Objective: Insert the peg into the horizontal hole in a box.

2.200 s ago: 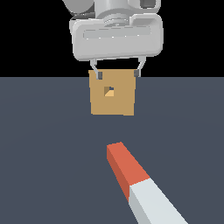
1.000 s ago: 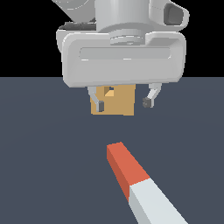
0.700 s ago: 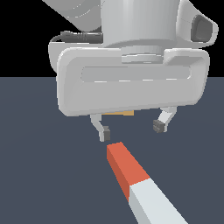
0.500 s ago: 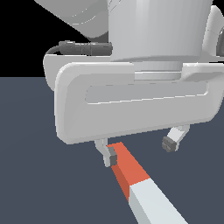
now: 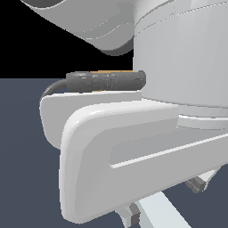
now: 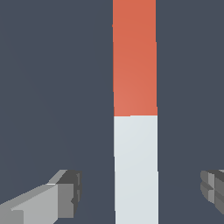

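Note:
The peg (image 6: 134, 113) lies flat on the dark floor, one half red-orange, the other pale grey-white. My gripper (image 6: 140, 190) is open above it. Its two fingers (image 6: 65, 194) stand apart on either side of the pale half, with a gap to the peg on both sides. In the exterior view the white gripper hand (image 5: 133, 151) fills most of the picture. Only the fingertips (image 5: 132, 213) and a piece of the peg's pale half (image 5: 158, 213) show below it. The box and its hole are hidden behind the hand.
The dark grey floor (image 6: 52, 87) lies all around the peg. A black cable (image 5: 102, 81) runs along the top of the hand in the exterior view.
My gripper has come down from in front of the box toward the camera and now stands over the peg's pale half. The fingers stayed open. The peg has not moved.

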Controlling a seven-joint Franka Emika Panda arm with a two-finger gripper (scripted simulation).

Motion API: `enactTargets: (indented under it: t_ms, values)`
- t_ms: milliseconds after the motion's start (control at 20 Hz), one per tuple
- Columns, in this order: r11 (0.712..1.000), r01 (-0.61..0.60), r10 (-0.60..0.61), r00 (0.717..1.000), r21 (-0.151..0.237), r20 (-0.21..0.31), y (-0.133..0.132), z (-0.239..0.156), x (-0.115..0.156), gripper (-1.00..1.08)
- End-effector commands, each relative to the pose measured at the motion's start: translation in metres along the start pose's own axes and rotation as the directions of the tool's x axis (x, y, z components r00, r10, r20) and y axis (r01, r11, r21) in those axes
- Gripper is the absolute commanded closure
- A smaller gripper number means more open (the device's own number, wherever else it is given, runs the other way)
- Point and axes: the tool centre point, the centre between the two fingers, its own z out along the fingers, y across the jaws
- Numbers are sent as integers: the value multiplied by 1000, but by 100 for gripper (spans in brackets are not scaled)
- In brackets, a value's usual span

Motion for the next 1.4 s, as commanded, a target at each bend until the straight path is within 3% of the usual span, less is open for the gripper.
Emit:
enactTargets:
  t_ms: [0, 700, 1350]
  values:
    - [1000, 11, -11, 1000, 1, 0, 1, 3, -5, -92]
    - [1000, 14, -14, 1000, 1, 0, 2, 7, -8, -92]
    - [1000, 14, -14, 1000, 1, 0, 2, 55, -6, -92]
